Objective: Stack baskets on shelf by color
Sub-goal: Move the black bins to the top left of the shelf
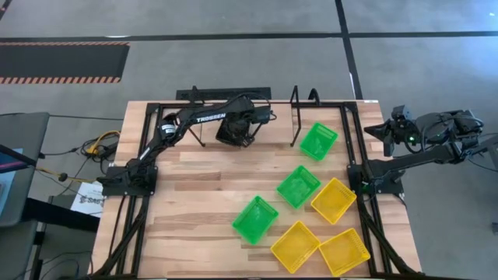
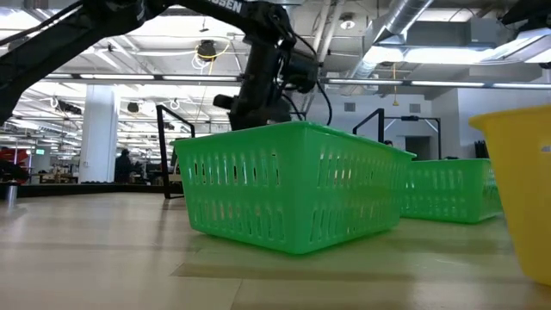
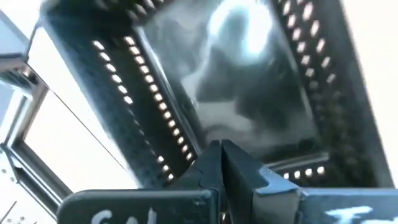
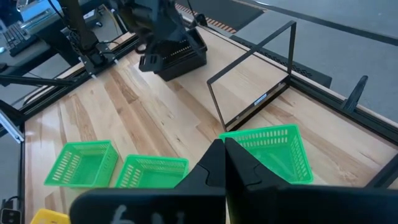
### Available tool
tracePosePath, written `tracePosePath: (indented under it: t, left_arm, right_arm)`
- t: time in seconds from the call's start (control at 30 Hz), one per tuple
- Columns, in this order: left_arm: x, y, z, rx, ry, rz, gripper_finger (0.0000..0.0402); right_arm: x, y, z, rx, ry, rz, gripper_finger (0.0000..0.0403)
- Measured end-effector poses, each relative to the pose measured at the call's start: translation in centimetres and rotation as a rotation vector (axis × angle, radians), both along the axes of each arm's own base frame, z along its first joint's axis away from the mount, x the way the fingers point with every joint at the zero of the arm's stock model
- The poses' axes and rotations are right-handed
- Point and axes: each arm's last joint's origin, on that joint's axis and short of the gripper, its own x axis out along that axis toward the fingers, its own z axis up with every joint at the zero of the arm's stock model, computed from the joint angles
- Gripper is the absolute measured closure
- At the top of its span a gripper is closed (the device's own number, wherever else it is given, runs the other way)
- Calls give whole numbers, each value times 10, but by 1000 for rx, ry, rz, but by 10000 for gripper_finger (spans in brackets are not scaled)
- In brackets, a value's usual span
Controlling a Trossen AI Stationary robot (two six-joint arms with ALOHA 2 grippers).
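Table: left pincer closed (over black basket).

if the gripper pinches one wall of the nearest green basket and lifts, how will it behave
The green basket probably lifts easily: its walls are thin slotted plastic and it looks empty. Held by one wall it would likely hang tilted, and that wall may flex a little. Its flat, wide base on the table suggests it slides rather than tips if nudged.
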Motion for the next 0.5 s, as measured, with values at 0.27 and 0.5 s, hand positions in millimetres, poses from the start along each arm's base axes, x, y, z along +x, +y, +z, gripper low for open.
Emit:
tracePosePath:
  t: [0.27,0.5]
  left_arm:
    - [12,6,50,124,-221,0,401]
    - [39,-16,69,150,-515,-125,401]
  right_arm:
    - [0,0,0,-1,0,0,395]
    - [0,0,0,0,0,1,395]
